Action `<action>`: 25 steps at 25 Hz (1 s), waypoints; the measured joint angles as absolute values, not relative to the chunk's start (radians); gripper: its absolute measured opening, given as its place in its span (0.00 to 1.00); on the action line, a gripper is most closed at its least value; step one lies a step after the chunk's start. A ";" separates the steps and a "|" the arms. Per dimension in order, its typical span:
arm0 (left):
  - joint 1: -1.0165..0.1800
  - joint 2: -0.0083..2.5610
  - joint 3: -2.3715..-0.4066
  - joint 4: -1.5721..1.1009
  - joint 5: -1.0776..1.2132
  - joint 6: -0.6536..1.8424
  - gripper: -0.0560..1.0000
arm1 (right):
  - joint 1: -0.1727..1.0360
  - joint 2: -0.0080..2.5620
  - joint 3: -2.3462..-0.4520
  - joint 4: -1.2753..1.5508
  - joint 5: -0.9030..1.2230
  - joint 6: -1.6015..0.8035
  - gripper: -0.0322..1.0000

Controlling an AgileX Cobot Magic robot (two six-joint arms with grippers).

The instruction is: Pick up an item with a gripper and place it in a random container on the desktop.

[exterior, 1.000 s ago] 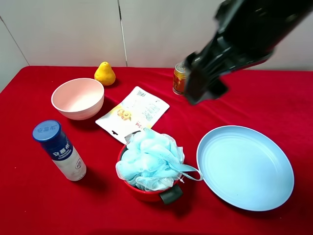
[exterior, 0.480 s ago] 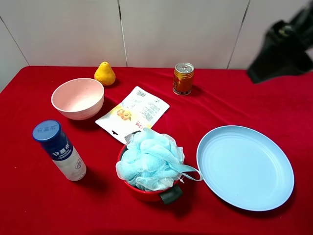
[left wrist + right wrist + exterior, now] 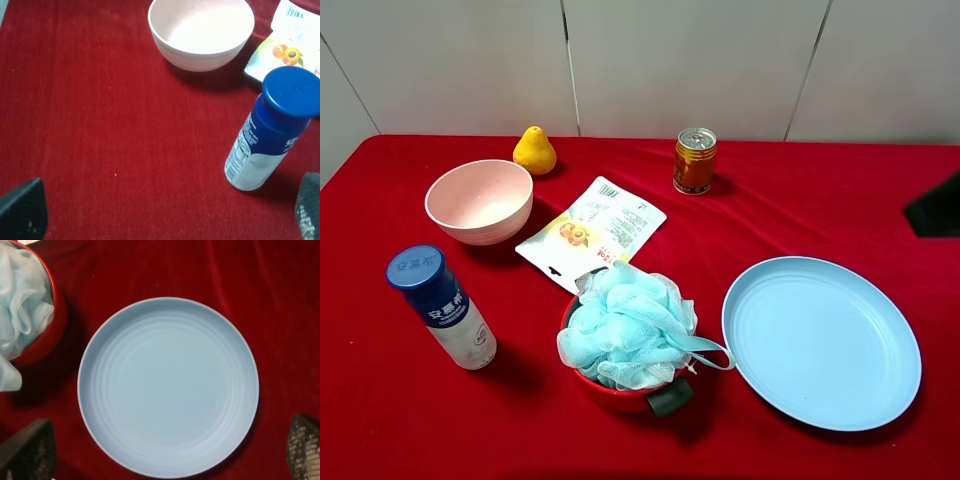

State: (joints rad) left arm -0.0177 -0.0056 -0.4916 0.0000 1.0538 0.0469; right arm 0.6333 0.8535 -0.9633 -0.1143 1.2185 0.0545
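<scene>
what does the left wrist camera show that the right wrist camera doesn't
Only the left wrist view: the pink bowl, the blue-capped bottle and a corner of the snack pouch. Only the right wrist view: the blue plate and the bath pouf sitting in the red pot. Both: the red cloth and that arm's own open fingertips.

Behind my work area I see a pale wall (image 3: 670, 60) made of flat white panels, split by thin dark vertical seams, two of them slanting. Light falls evenly from above, throwing soft short shadows. I can't see any floor or window.
</scene>
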 joint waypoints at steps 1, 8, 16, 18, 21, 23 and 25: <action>-0.018 -0.006 -0.492 0.000 1.054 0.047 1.00 | 0.633 0.831 -0.946 -0.114 1.215 0.066 0.70; -0.018 -0.006 -0.492 0.000 1.054 0.047 1.00 | 0.633 0.677 -0.813 -0.114 1.190 0.111 0.70; -0.018 -0.006 -0.492 0.000 1.054 0.047 1.00 | 0.516 0.499 -0.676 -0.107 1.149 0.117 0.70; -0.018 -0.006 -0.492 0.000 1.054 0.047 1.00 | 0.434 0.446 -0.655 -0.101 1.124 0.120 0.70; -0.018 -0.006 -0.492 0.000 1.054 0.047 1.00 | 0.297 0.356 -0.627 -0.082 1.090 0.121 0.70; -0.018 -0.006 -0.492 0.000 1.054 0.047 1.00 | 0.226 0.303 -0.612 -0.079 1.080 0.122 0.70; -0.018 -0.006 -0.492 0.000 1.054 0.047 1.00 | 0.167 0.238 -0.598 -0.077 1.072 0.122 0.70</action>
State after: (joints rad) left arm -0.0177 -0.0056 -0.4916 0.0000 1.0538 0.0469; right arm 0.1671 0.2376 -0.5975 -0.0766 1.0721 0.1219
